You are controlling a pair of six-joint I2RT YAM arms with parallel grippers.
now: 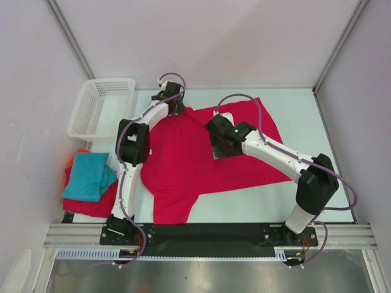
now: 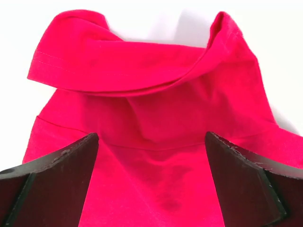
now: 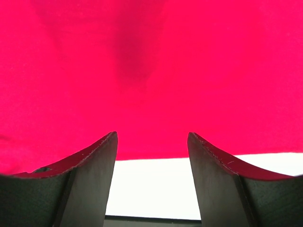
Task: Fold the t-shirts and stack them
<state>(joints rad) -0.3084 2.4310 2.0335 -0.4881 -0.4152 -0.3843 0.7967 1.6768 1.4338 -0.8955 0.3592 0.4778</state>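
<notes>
Big crimson t-shirt lay spread on the table, right of the white mesh basket, partly flat, w/ one end trailing toward the arm bases. In the L wrist view its fabric was bunched into a rolled fold ahead of the fingers.

L gripper sat just right of the basket, over the shirt's far edge, jaws wide apart, nothing btwn them but cloth below.

R gripper was further right of the basket, over the shirt's middle, jaws also apart. R wrist view showed crimson cloth filling the frame beyond the tips and bare white table btwn the fingers. No grip.

Folded pile sat just on the near side of the basket: teal shirt on top, red one under it, orange peeking out at the basket side.
</notes>
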